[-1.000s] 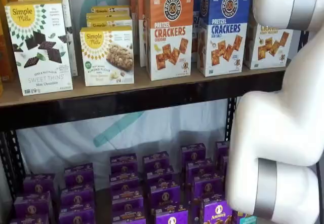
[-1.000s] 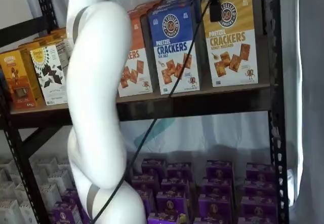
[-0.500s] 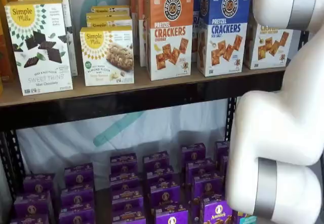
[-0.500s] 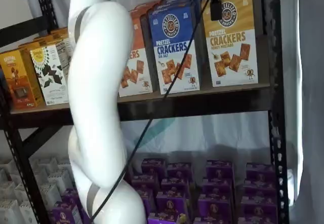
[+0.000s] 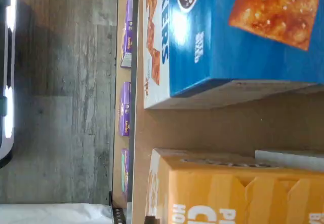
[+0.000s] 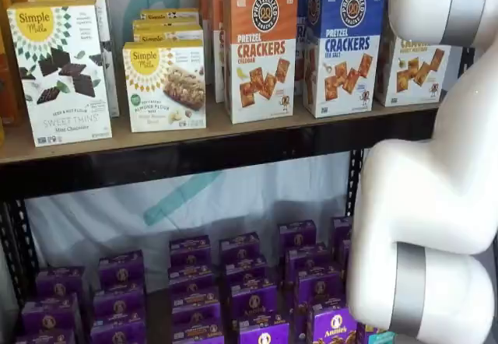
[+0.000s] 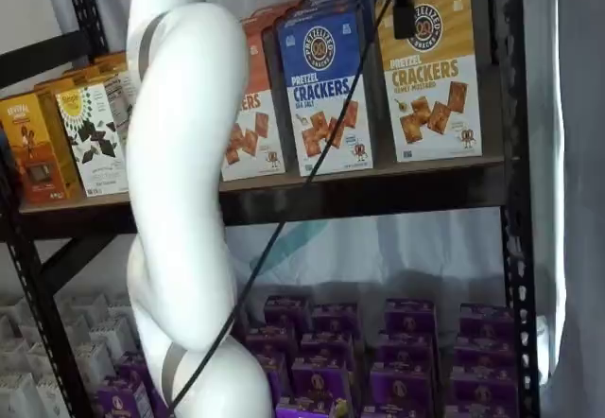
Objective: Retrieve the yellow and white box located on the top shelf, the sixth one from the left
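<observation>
The yellow and white box (image 7: pixel 430 78) stands upright at the right end of the top shelf (image 7: pixel 378 180), next to a blue-topped cracker carton (image 7: pixel 326 87). In a shelf view the white arm hides part of the box (image 6: pixel 408 68). The wrist view shows its yellow top (image 5: pixel 228 193) close up, with the blue carton (image 5: pixel 243 31) beside it and bare shelf board (image 5: pixel 228 122) between them. The gripper (image 7: pixel 404 7) shows only as a black finger hanging from the top edge with a cable, in front of the box's upper left. I cannot tell whether it is open or shut.
An orange-topped cracker carton (image 6: pixel 261 48) and Simple Mills boxes (image 6: pixel 58 71) stand further left on the top shelf. Several purple boxes (image 6: pixel 249 289) fill the lower level. The white arm (image 7: pixel 184 200) stands between camera and shelves. A black upright (image 7: pixel 506 153) borders the box's right side.
The white arm's links have hardly shifted. The black finger stays in front of the yellow box's top. No box has moved.
</observation>
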Controlling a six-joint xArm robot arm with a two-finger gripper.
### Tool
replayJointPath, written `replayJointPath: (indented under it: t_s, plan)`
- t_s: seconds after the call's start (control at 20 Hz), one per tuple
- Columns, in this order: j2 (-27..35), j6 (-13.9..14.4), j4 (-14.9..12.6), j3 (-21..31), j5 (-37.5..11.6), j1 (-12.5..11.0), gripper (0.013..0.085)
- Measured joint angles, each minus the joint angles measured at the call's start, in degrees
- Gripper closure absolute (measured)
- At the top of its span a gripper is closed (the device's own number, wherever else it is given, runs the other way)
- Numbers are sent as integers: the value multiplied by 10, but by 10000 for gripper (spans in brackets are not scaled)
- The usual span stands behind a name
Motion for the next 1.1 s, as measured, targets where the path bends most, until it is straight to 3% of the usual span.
replayJointPath:
  t_s: [0.35, 0.5, 0.9, 1.1]
  plan:
    - [-1, 0, 2, -1, 2, -2, 290]
    - [-1, 0, 4, -1, 5, -3, 370]
    - [8, 0, 19, -27, 33, -13, 370]
    - [-8, -5, 26, -16, 30, -21, 370]
